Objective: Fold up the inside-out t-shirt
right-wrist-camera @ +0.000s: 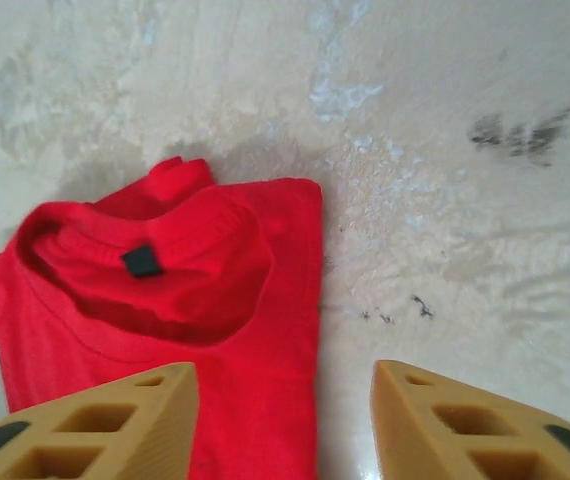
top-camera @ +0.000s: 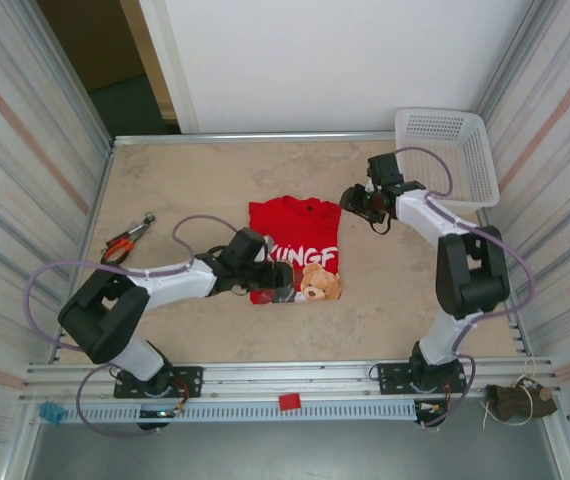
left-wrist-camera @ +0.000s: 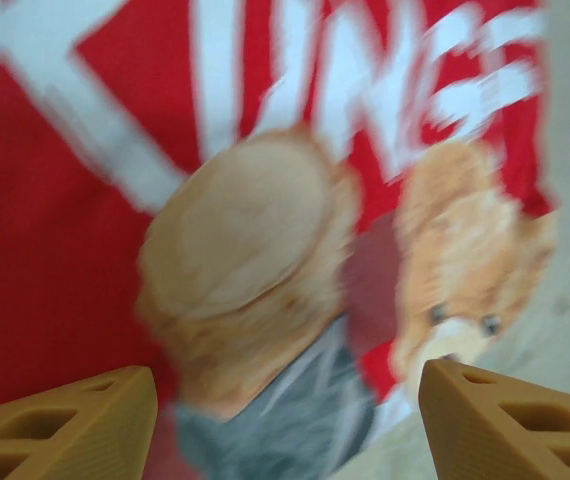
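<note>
Right-side-out t-shirt [top-camera: 295, 225] flat mid-table in a compact rectangle — collar at the far end, white lettering and bear graphic toward the near edge. Left gripper [left-wrist-camera: 285, 400] low over the graphic, fingers spread wide, nothing between them. Right gripper [right-wrist-camera: 283, 390] over the shirt's far right corner, jaws apart — empty, above cloth edge and bare table [top-camera: 185, 180]. White basket [top-camera: 465, 165] in the far right corner; orange-handled pliers [top-camera: 125, 240] at left.

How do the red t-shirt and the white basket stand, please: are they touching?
Apart. The top external view shows bare table between the red t-shirt and the white basket in the far right corner.
</note>
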### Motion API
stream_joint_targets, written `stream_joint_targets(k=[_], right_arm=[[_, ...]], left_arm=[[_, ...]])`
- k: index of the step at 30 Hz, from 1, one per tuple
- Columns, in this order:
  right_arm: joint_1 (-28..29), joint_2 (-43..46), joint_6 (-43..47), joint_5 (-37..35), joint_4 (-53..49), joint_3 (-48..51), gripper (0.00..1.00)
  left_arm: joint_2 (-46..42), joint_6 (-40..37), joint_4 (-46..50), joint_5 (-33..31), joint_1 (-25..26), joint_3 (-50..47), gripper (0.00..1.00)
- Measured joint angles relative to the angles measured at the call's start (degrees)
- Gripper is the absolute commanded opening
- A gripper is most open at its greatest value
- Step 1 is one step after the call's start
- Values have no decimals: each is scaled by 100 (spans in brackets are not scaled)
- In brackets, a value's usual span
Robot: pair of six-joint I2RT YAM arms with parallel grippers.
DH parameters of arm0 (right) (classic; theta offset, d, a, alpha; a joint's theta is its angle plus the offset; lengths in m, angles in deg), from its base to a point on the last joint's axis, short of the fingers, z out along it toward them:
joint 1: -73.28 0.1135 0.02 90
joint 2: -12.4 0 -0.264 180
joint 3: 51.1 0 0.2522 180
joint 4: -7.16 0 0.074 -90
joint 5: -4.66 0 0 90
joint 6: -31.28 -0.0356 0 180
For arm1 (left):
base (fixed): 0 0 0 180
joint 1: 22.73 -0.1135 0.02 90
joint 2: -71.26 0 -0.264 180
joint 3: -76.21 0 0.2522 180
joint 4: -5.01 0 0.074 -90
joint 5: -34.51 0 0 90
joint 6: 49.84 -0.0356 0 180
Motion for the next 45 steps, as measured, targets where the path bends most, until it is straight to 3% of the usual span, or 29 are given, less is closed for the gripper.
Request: stream_joint_targets(k=[7,9,12,15,18,21,26,30,34,38,41,45], right_arm=[[74,-997,-20,299,-72,-398,44],[105,-1128,-42,380,-63,-468,35],[120,-1255,-74,437,-66,-573,5],[118,-1447,-101,520,-98,-866,2],[111,-1703,-114,570,-131,-1292,14],[103,-1884,-120,662,-149,-1631,42],[66,-1773,-20,699,-120,-1504,64],[-81,-1237,127,660,-173,-1014,80],[-262,-828,267,686,-144,-839,81],[-319,-824,280,789,-90,-831,80],[-315,-876,278,933,-63,-822,78],[-315,-1047,280,1156,2,-822,76]], left_arm=[[48,9,-219,-55,0,-127,70],[63,7,-236,-55,0,-127,70],[79,-11,-245,-52,0,-127,70],[129,-44,-323,-39,0,-114,70],[210,-70,-428,-35,0,-79,70],[236,-92,-490,-35,0,-76,70],[116,-170,-328,55,-103,-68,72],[-404,-328,494,114,-608,238,83],[-743,-638,841,341,-1631,1209,84],[-278,-1008,811,706,-2588,2022,84],[509,-1287,828,1023,-2881,2444,84],[1633,-1587,894,1434,-2905,2837,84]])
